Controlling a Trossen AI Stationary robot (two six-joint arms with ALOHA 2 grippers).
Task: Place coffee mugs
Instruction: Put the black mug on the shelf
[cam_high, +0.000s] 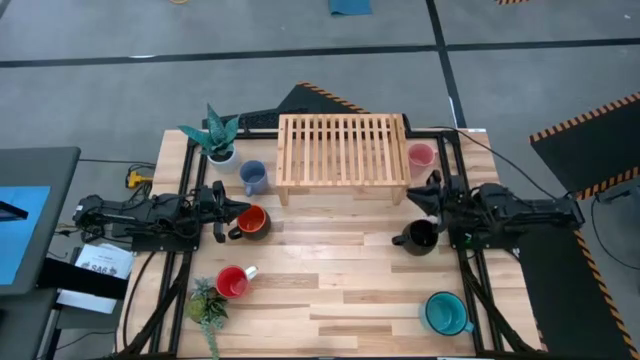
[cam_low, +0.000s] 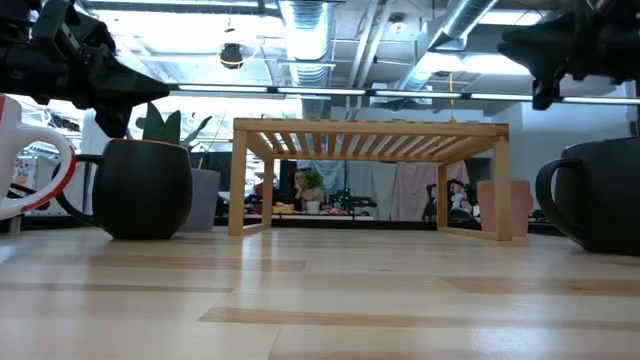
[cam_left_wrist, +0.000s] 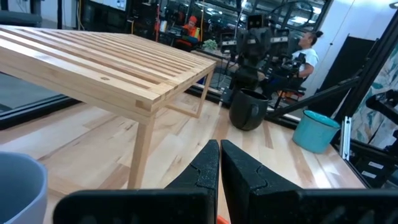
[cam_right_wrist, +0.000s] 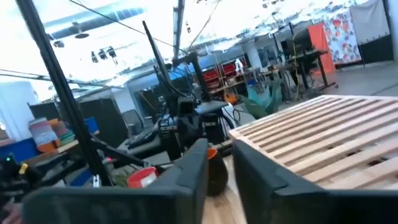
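Six coffee mugs stand upright on the wooden table: pale blue (cam_high: 253, 178), orange inside and dark outside (cam_high: 251, 222), red (cam_high: 233, 283), teal (cam_high: 443, 313), black (cam_high: 418, 238) and pink (cam_high: 421, 156). My left gripper (cam_high: 236, 211) is shut, level, just above the orange mug's left rim (cam_low: 140, 143), its closed fingers (cam_left_wrist: 219, 163) aimed across the table to the right. My right gripper (cam_high: 418, 197) hangs above the black mug (cam_low: 595, 195), its fingers (cam_right_wrist: 219, 168) a little apart with nothing between them.
A slatted wooden rack (cam_high: 342, 150) stands at the far middle of the table, with the pale blue mug at its left end and the pink one at its right. Potted plants sit at the far left (cam_high: 216, 135) and near left (cam_high: 207, 305). Bare tabletop lies in the middle (cam_high: 340, 260).
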